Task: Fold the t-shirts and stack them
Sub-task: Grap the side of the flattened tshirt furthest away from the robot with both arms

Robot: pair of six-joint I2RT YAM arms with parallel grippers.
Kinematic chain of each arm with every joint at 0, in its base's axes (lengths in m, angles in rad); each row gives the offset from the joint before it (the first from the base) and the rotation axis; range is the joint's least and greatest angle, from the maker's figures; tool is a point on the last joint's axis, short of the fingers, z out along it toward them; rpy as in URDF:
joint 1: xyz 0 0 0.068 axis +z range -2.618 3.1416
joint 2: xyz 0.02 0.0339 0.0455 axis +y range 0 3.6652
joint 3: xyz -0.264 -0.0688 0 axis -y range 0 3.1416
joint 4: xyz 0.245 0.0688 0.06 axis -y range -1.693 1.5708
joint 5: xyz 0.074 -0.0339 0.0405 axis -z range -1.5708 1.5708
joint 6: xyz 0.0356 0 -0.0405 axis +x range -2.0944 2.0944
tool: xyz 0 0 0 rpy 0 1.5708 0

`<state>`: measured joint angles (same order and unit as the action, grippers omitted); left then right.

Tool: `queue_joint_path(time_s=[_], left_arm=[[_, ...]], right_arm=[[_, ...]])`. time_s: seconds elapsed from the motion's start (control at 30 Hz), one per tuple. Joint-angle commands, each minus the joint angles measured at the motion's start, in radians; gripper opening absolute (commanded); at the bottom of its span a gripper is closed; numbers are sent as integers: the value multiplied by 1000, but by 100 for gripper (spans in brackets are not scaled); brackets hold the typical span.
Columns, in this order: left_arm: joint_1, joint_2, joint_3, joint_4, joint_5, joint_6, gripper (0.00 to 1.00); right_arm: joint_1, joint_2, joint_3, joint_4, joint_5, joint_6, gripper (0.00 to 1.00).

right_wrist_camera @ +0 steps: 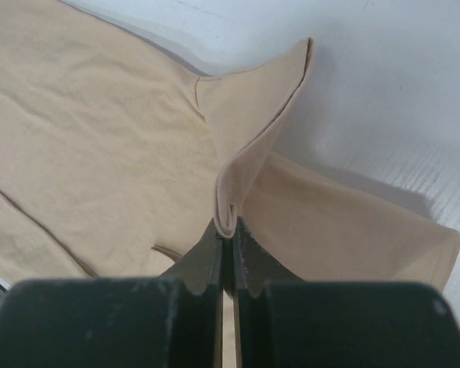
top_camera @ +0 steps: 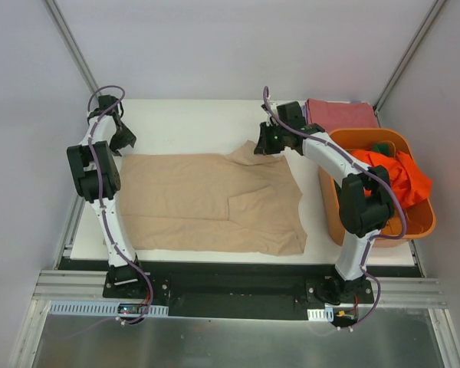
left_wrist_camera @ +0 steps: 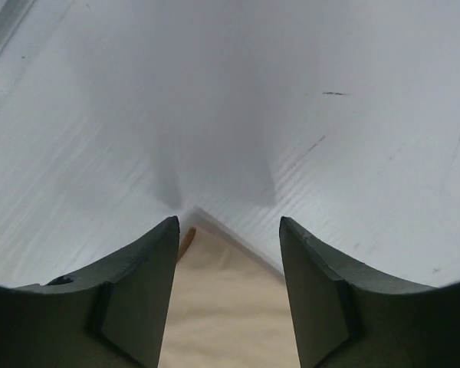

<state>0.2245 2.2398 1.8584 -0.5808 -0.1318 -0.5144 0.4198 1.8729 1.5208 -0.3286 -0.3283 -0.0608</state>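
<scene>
A beige t-shirt (top_camera: 207, 203) lies spread on the white table (top_camera: 192, 123). My right gripper (top_camera: 262, 143) is shut on a fold of the beige t-shirt (right_wrist_camera: 245, 180) at its far right corner, lifting the cloth a little. My left gripper (top_camera: 125, 140) is open over the shirt's far left corner; that beige corner (left_wrist_camera: 222, 307) shows between my fingers (left_wrist_camera: 149, 291), with no cloth pinched. A dusty red t-shirt (top_camera: 340, 115) lies folded at the back right. A bright orange t-shirt (top_camera: 395, 180) and a bit of a dark green one (top_camera: 380, 148) sit in the tub.
A rigid orange plastic tub (top_camera: 333, 215) stands at the table's right side, close to my right arm. White walls enclose the table on three sides. A black rail runs along the near edge (top_camera: 238, 268).
</scene>
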Motion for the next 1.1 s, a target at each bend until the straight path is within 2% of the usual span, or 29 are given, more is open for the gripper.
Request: queue_joint_path(time_s=[0.0,0.13,0.2,0.27,0.37,0.57,0.7,0.8,0.97,1.07], left_arm=[[15,58,62,-89,-8,2,53],[15,69,47,-111,-54,7,45],[15,69,44,-123,-55,8,34],[15,64,38,-129,-39,11,29],[15,40,10,-137,-22,4,31],[12,15,-42,-142,9,39,26],[13,-22,-82,-143,0,63,36],[13,-28,-87,-143,24,85,37],[13,-19,-74,-142,60,99,18],[13,-17,-62,-143,55,103,0]], right_arm=[[4,-6,21,-3,-14,-17,0],[4,-8,16,-3,-20,-17,0],[7,-11,13,-3,-20,-16,0],[5,-15,10,-3,-12,-16,1],[7,-24,6,-6,0,-19,1],[7,-31,-2,-10,11,-17,0],[5,-37,-11,-13,15,-16,0],[7,-34,-14,-13,21,-13,0],[7,-24,-11,-15,21,-5,0],[7,-26,-10,-17,25,-11,0]])
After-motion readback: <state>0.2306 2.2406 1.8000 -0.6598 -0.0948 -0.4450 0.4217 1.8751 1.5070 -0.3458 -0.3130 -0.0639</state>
